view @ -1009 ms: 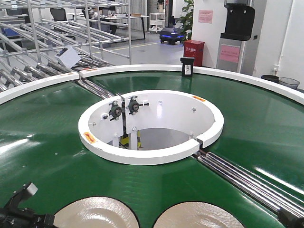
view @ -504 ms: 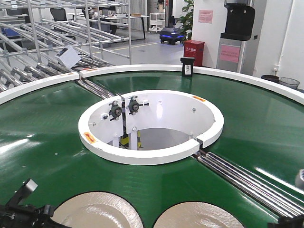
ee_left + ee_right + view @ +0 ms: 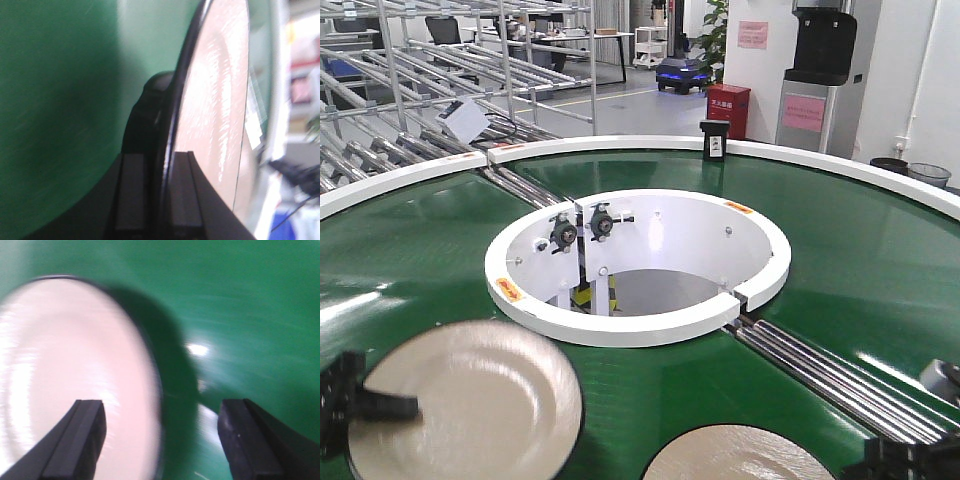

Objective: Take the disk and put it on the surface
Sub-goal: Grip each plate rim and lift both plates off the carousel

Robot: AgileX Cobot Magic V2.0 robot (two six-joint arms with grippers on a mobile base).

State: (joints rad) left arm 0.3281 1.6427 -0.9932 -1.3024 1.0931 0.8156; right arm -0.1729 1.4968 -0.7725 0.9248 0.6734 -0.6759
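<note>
While the left pincer point(image 3: 390, 405) clamps its rim, the pale disk point(image 3: 470, 400) in the front view looks blurred and seemingly raised off the green belt point(image 3: 410, 260), over the belt's near left part, between the white inner ring point(image 3: 640, 330) and the near edge. A second disk point(image 3: 735, 455) lies flat on the belt at the near edge, towards the middle. The right pincer point(image 3: 910, 460) sits low by the near right edge, with too little shown here to tell its state. From the left wrist, the disk point(image 3: 215, 125) appears edge-on, its dark rim clenched between the black fingers point(image 3: 132, 195) of the left pincer point(image 3: 159, 195), with belt point(image 3: 60, 100) behind. From the right wrist, the right pincer point(image 3: 162, 440) is spread wide and holds nothing. Its fingers point(image 3: 80, 440) straddle the right rim of the second disk point(image 3: 75, 375) on the belt point(image 3: 250, 315), though how high above it they stand I cannot tell. By my judgement the grab is done for one disk and it looks to be in transit. The setting down remains, and the green belt beneath it shows in the front view. The second disk is not yet picked up.
</note>
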